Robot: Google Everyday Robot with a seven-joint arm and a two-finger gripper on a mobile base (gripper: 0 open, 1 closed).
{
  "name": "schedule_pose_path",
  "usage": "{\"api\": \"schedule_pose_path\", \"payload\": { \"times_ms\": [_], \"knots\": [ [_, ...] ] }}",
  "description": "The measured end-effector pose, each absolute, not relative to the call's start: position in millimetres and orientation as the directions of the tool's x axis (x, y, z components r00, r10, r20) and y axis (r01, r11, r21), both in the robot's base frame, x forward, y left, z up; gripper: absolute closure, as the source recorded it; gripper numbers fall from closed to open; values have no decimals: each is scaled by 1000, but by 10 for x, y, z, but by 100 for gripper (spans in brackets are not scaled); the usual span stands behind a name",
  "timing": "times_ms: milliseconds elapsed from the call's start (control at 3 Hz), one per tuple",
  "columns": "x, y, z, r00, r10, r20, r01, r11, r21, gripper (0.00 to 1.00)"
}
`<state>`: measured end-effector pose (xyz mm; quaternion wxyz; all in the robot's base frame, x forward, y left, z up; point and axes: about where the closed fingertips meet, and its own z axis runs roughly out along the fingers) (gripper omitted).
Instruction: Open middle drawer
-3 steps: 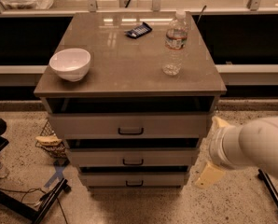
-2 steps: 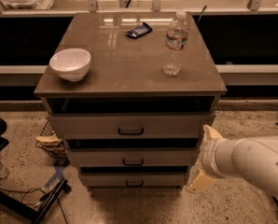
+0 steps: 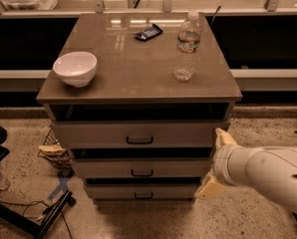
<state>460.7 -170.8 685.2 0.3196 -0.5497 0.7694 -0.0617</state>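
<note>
The middle drawer (image 3: 108, 169) is the grey-beige front with a small black bar handle (image 3: 142, 173), between the taller top drawer (image 3: 98, 135) and the narrower bottom drawer (image 3: 113, 192). Its front sits closed in the cabinet. My gripper (image 3: 213, 163) is at the cabinet's right front corner, level with the middle drawer and well to the right of its handle. Its two cream fingers (image 3: 223, 137) are spread apart, one up and one down, and hold nothing.
On the cabinet top (image 3: 138, 68) stand a white bowl (image 3: 75, 68), a clear water bottle (image 3: 187, 45) and a dark flat packet (image 3: 148, 32). A wire basket (image 3: 54, 151) and black stand legs (image 3: 24, 218) are on the floor at left. A counter runs behind.
My arm has moved left toward the cabinet's right front corner, so the gripper now sits beside the middle drawer's right end. The drawers and tabletop objects have not moved.
</note>
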Motion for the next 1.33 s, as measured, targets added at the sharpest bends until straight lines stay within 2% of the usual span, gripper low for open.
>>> {"api": "schedule_pose_path", "payload": {
  "times_ms": [333,667,1333],
  "knots": [
    [4650,-1655,6609,-169,-909,-381,-822,343,-454,0],
    [4726,-1632,5966,-65,-942,-329,-849,225,-478,0],
    [4909,-1740,5510,129,-957,-259,-831,38,-555,0]
  ]
}}
